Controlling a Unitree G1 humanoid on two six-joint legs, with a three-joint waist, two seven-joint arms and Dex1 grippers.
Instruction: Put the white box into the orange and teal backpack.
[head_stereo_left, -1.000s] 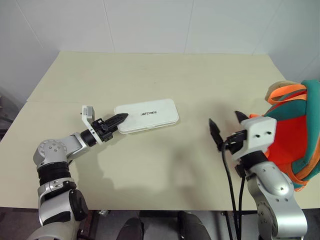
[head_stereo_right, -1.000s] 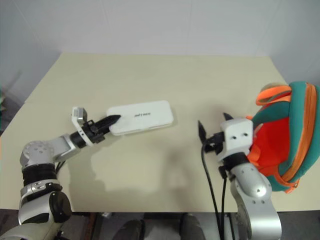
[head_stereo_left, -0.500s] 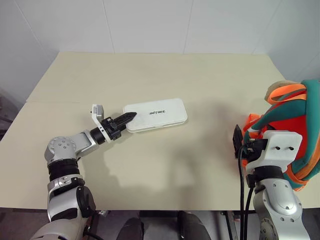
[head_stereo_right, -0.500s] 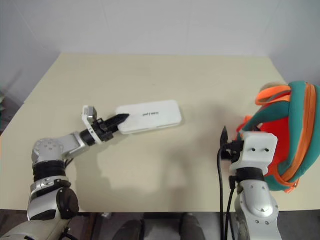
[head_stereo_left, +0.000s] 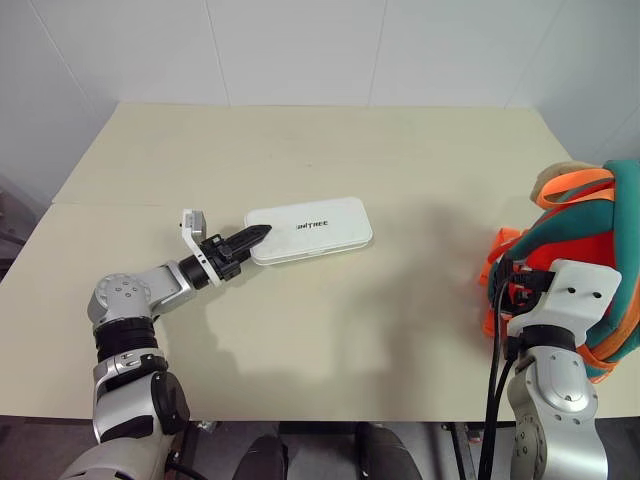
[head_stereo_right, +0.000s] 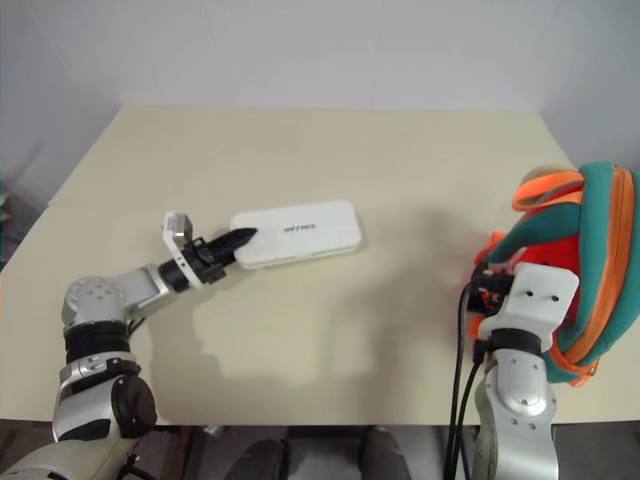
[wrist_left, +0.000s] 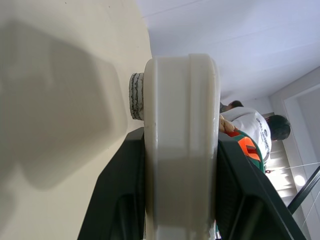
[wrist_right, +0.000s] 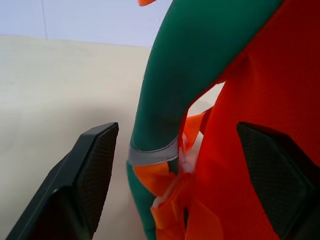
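1. Two pincers are at work: the left pincer (head_stereo_left: 243, 243) is clamped on the near end of the white box (head_stereo_left: 310, 229), which is held flat just above the tabletop (head_stereo_left: 330, 150).
2. Right pincer (wrist_right: 180, 170) stands wide apart, its fingers (wrist_right: 95, 165) straddling the edge of the orange and teal backpack (head_stereo_left: 585, 265).
3. Backpack sits well to the right of the left pincer and box.

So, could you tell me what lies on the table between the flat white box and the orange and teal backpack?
Nothing: in the left eye view, bare beige tabletop separates the flat white box from the orange and teal backpack.
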